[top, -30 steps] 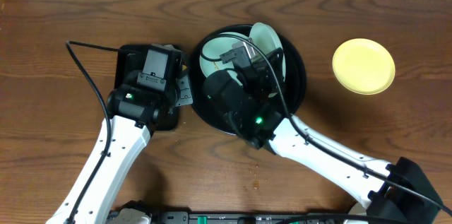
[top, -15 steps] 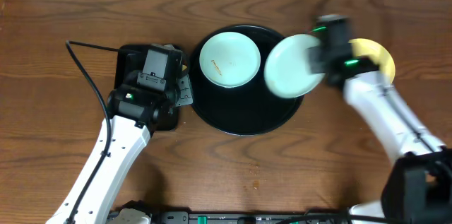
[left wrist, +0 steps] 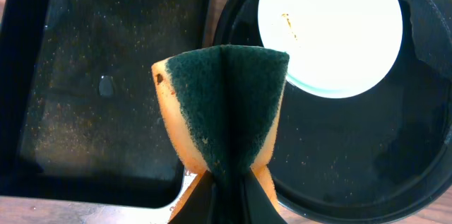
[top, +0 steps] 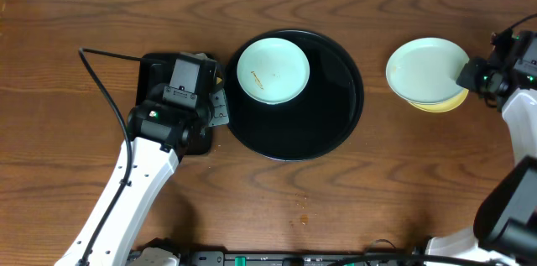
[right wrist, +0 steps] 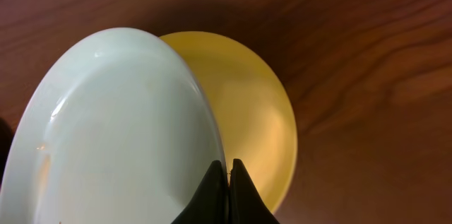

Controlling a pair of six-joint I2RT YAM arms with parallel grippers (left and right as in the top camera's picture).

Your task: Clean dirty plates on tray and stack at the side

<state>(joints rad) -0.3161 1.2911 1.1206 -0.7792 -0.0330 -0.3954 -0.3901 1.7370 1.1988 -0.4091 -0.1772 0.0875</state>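
A mint-blue plate (top: 273,70) with a small brown smear lies in the upper left of the round black tray (top: 336,123); it also shows in the left wrist view (left wrist: 332,30). My right gripper (top: 468,77) is shut on the rim of a second mint-blue plate (top: 424,67), held over the yellow plate (top: 449,103) at the table's right. In the right wrist view the mint plate (right wrist: 113,132) covers the yellow plate's (right wrist: 254,118) left part. My left gripper (left wrist: 227,196) is shut on a green and orange sponge (left wrist: 222,104), left of the tray.
A rectangular black tray (top: 155,73) with crumbs and a drop of water lies under the left arm; it also shows in the left wrist view (left wrist: 106,75). A few crumbs (top: 303,201) lie on the wooden table in front of the round tray.
My right arm carried the mint-blue plate from the round tray to the right, over the yellow plate. The left arm has not moved.
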